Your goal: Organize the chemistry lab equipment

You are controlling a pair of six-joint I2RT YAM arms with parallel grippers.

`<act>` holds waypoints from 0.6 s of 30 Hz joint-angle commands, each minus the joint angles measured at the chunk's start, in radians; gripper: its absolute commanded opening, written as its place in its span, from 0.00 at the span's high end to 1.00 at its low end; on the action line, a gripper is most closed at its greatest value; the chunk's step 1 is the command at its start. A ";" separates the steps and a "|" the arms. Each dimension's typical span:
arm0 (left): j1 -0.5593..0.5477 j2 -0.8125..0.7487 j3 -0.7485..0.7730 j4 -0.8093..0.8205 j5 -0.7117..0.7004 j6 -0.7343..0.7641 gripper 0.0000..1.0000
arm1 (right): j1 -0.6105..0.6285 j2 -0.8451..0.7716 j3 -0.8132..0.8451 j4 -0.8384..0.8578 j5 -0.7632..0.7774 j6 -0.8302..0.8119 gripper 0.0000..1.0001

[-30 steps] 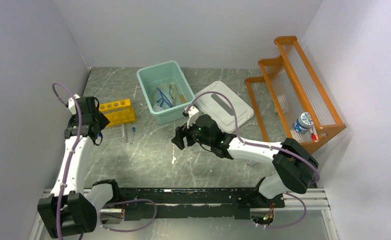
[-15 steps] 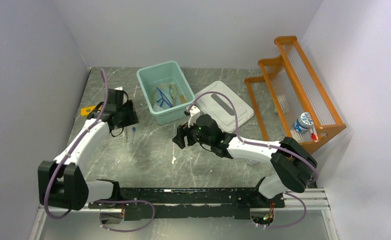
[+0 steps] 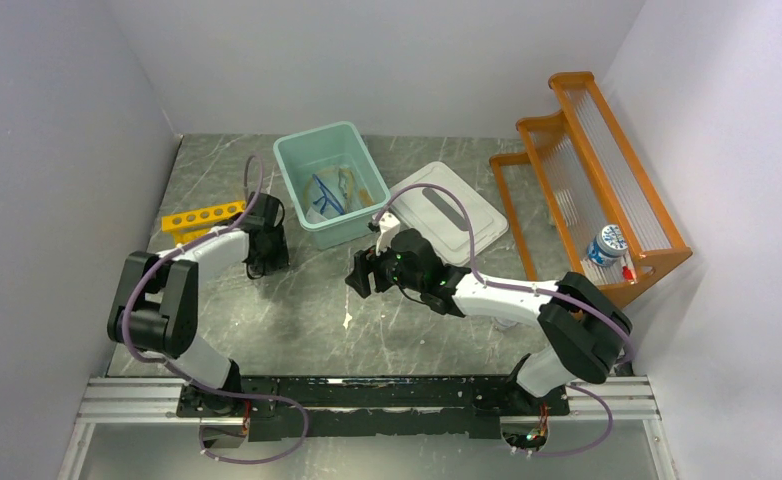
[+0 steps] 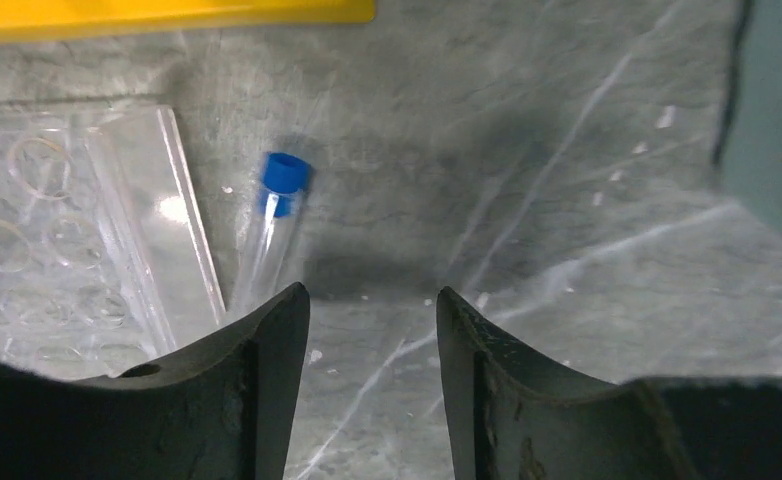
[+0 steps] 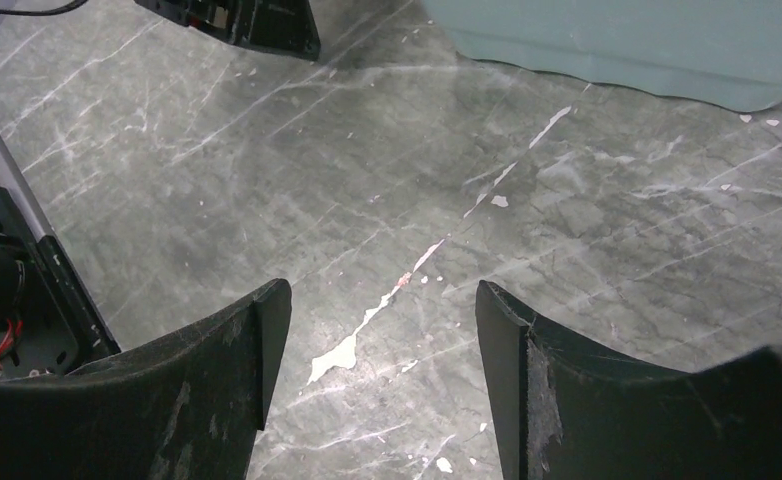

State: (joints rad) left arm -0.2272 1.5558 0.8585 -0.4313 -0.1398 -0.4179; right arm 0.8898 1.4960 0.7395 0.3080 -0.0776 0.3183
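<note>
Fingers of the left gripper (image 4: pixel 369 305) stand apart and empty low over the grey marbled table (image 4: pixel 587 200), a clear blue-capped test tube (image 4: pixel 272 220) lying just ahead, beside a clear plastic tray (image 4: pixel 57 240) and near the yellow tube rack (image 4: pixel 167 10); the right gripper (image 5: pixel 382 295) hovers with fingers apart, empty, near the teal plastic bin (image 5: pixel 647 50)

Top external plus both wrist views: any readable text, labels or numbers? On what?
No text can be read in any view.
Bottle on the orange shelf: blue-and-white label, too small to read.
Test tube and yellow tube rack: no markings visible.
</note>
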 commanded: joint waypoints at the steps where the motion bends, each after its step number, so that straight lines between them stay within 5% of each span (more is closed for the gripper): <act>1: -0.008 0.026 0.001 0.073 -0.057 -0.015 0.45 | -0.008 0.010 0.008 -0.001 0.018 0.005 0.29; 18: -0.008 -0.036 0.072 -0.021 -0.157 -0.009 0.38 | -0.015 0.017 0.011 -0.004 0.026 -0.002 0.29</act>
State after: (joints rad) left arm -0.2272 1.5337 0.8906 -0.4324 -0.2409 -0.4248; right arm 0.8825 1.5028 0.7395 0.3031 -0.0666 0.3180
